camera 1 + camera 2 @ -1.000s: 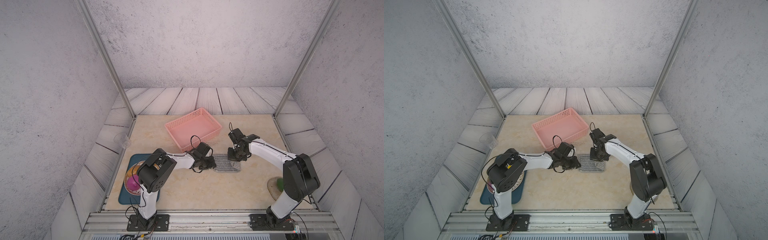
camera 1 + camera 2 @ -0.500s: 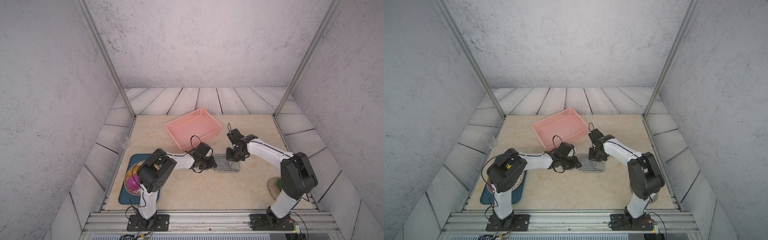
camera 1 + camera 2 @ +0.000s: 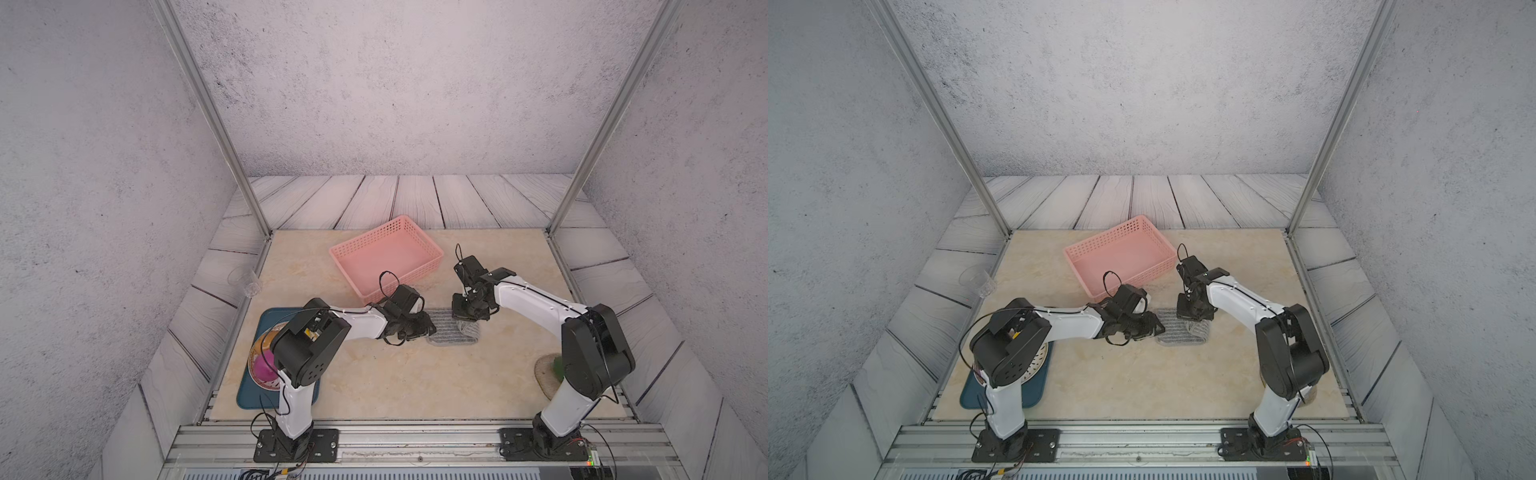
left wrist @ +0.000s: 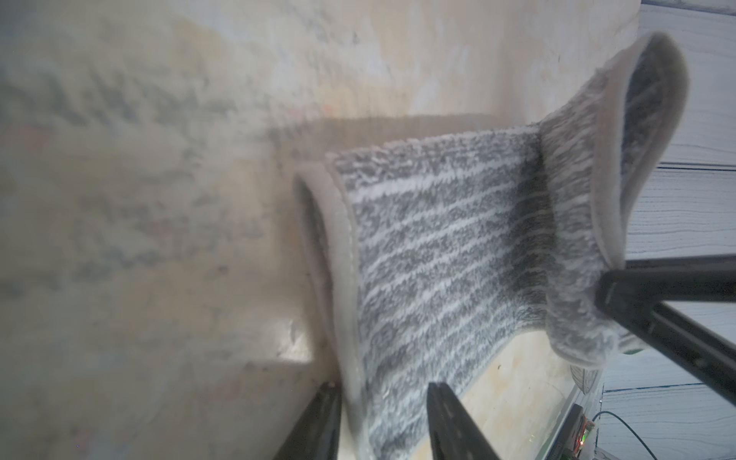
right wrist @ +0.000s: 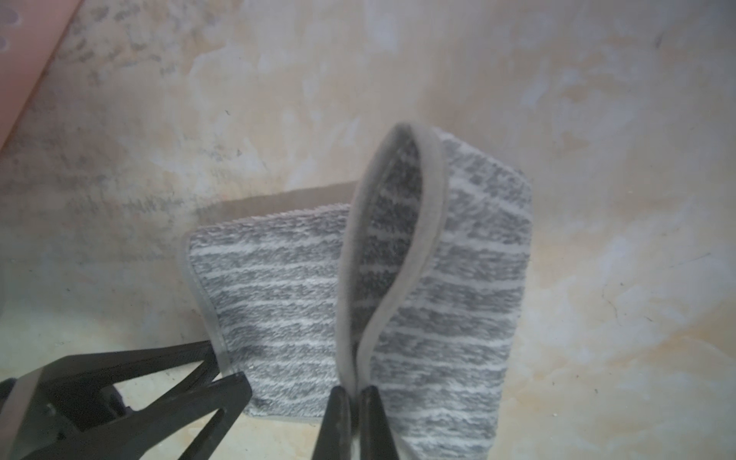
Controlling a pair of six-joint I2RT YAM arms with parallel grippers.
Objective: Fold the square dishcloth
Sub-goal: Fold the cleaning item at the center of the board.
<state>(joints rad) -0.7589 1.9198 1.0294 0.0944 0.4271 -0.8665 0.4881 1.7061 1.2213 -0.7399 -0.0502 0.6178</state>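
Dishcloth lay lengthwise left-right between both grippers, right gripper pinching its raised right hem, left gripper spread astride the left hem.

I'm high at the front in both top views, looking down toward the back wall, with the whole table in shot. My left wrist camera skims low, right up against the cloth. My right wrist camera looks down just as close, and the cloth fills part of both.
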